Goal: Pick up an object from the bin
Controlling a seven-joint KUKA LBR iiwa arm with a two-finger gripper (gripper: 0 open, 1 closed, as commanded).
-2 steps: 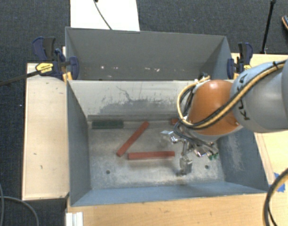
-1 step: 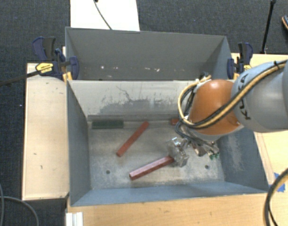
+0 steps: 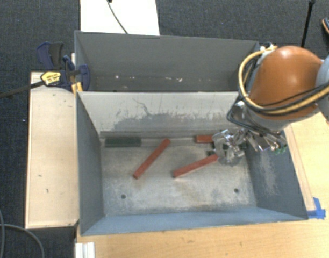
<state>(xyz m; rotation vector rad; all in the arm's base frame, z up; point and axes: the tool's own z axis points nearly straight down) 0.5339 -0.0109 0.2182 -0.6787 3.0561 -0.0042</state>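
Observation:
My gripper (image 3: 227, 152) is low over the right part of the bin floor, at the right end of a long red-brown stick (image 3: 192, 167) that lies slanted there. Whether the stick's end sits between the fingers I cannot make out. A short red-brown block (image 3: 203, 139) lies just behind the gripper against the back wall. A second long red-brown stick (image 3: 151, 158) lies slanted in the middle of the floor, well to the gripper's left.
A dark green flat bar (image 3: 122, 142) rests along the back wall at the left. The arm's orange dome hangs over the bin's right rear corner and hides part of the right wall.

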